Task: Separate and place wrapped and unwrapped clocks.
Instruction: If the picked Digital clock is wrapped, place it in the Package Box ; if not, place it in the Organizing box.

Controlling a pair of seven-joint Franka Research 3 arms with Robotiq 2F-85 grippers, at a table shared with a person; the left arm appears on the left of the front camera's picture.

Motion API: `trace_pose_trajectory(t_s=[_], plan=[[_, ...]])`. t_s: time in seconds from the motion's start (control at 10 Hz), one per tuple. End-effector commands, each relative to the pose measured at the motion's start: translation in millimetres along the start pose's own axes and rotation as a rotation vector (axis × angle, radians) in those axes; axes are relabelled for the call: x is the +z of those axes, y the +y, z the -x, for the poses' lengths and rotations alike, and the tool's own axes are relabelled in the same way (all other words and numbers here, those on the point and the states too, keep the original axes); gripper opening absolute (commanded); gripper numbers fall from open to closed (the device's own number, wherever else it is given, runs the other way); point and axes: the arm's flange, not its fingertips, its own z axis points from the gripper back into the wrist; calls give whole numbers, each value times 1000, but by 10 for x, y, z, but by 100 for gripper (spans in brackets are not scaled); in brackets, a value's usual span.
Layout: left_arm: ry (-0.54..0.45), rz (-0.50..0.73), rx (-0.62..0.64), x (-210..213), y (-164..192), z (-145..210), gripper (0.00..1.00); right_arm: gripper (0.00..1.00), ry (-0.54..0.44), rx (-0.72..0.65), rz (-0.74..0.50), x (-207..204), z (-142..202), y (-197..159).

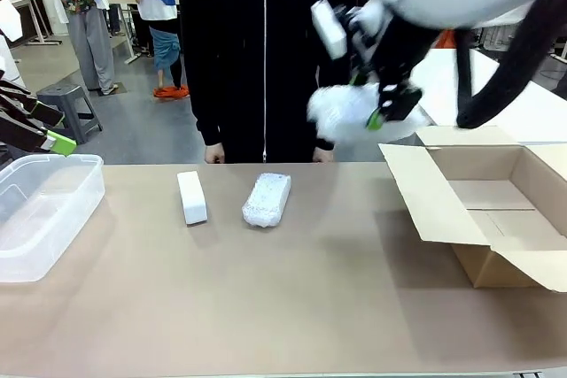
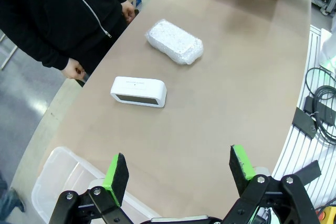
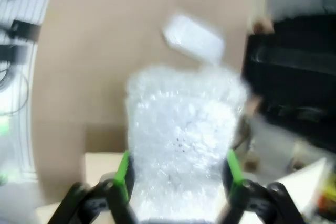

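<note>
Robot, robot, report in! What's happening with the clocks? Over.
Left gripper jaws open, empty. Right gripper jaws shut on a wrapped clock, held up near the box. Other wrapped clock and bare clock on table; nothing seen in the way.

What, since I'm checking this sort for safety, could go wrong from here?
1. The right gripper holds the bubble-wrapped clock in the air by its soft wrap; it might slip and fall short of the cardboard box.
2. The box's open flap toward the table's middle could catch the bundle going in.
3. The person's hand rests at the far edge, near that arm.
</note>
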Motion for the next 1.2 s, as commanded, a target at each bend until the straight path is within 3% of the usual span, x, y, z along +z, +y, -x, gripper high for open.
trace_pose_trajectory(t_s=[0.0,0.2,0.5,0.7,1.0,1.1], plan=[[-9,14,-2,-9,4,5,100,79,9,-336,111,20,522,-162],[-9,14,-2,-9,4,5,100,79,-39,-479,135,-94,947,-208],[-9,14,-2,-9,4,5,100,79,-80,-585,153,-189,1241,-258],[-9,14,-2,-9,4,5,100,79,-83,-743,176,-437,1526,-352],[-9,14,-2,-9,4,5,100,79,89,-1042,252,-763,1915,-268],[-9,14,-2,-9,4,5,100,79,106,-1115,232,-827,2002,-213]])
